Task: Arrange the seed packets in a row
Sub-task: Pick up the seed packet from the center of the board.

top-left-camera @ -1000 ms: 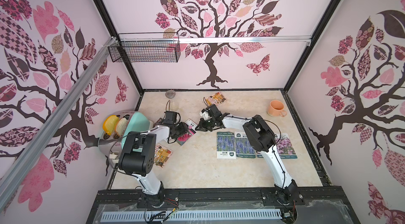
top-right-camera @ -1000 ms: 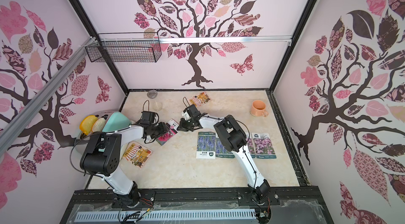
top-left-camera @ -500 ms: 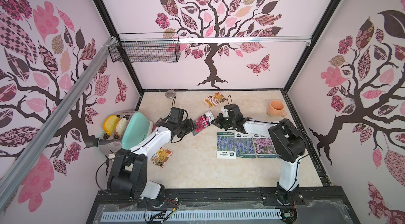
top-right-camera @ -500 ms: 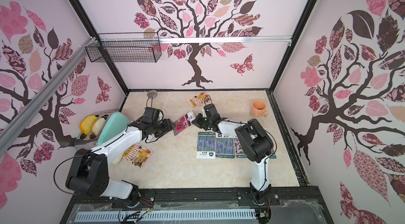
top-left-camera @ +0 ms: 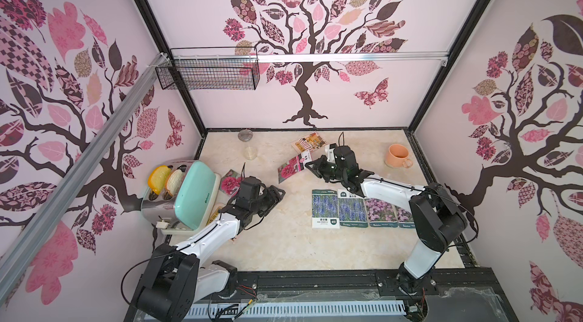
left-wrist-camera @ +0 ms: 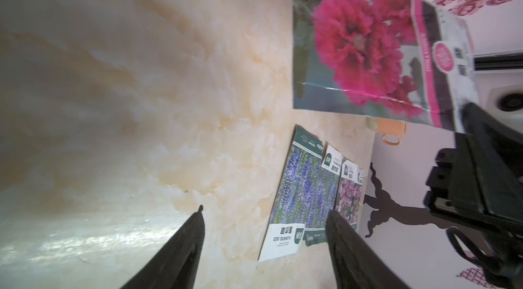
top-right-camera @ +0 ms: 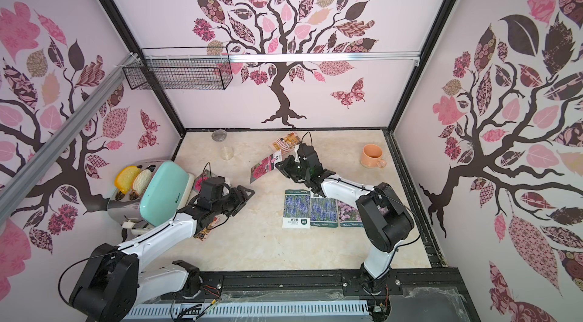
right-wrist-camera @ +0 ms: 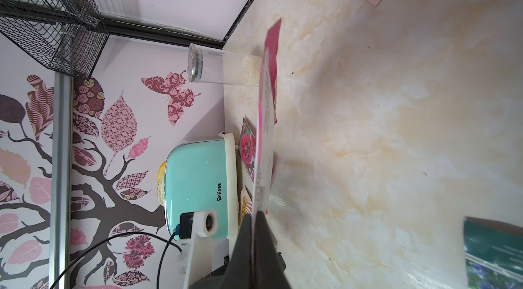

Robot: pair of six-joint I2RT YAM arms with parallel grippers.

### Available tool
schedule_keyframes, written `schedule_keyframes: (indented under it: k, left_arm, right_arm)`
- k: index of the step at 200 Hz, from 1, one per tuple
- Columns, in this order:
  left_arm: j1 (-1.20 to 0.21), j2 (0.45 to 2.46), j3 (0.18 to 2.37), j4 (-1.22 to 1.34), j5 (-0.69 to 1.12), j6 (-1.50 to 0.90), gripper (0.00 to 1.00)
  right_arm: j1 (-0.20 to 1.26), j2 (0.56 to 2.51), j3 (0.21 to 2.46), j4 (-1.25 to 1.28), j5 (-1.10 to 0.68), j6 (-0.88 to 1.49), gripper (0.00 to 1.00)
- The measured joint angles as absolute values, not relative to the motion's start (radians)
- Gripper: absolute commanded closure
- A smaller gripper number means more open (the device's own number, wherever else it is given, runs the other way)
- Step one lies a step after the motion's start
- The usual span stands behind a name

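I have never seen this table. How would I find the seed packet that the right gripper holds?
Find the row of four packets lying on the marble table. Just behind it, the right gripper pinches a red-flower packet by one end. It alone is lifted off the table, not lying flat.

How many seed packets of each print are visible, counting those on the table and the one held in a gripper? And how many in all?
red-pink flower packets: 2
purple lavender packets: 2
pink-purple flower packets: 2
orange cartoon-shop packets: 2
Total: 8
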State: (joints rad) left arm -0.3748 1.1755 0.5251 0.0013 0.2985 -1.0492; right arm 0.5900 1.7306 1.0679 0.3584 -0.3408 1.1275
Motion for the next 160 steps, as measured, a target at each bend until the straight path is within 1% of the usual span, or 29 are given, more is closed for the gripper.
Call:
schedule_keyframes:
  k: [14, 40, 84, 113, 160]
  left_arm:
    - [-0.375, 1.141, 0.524, 0.036, 0.297, -1.055, 0.26]
    - [-0.375, 1.104, 0.524, 0.086, 0.280, -1.061, 0.26]
    - [-0.375, 1.172, 0.510, 0.153, 0.275, -1.078, 0.27]
    - [-0.375, 1.182, 0.508, 0.178, 0.275, -1.082, 0.27]
    - [-0.375, 1.182, 0.502, 0.222, 0.248, -1.097, 0.33]
  right_arm:
    - [0.606, 1.731, 1.068, 0.358, -0.337, 1.130, 1.00]
    - [0.629, 1.730, 1.068, 0.364, -0.337, 1.138, 1.00]
    - [0.654, 1.731, 1.068, 0.364, -0.338, 1.143, 1.00]
    - [0.659, 1.731, 1.068, 0.364, -0.337, 1.145, 1.00]
    - [0.661, 1.730, 1.068, 0.384, -0.352, 1.157, 1.00]
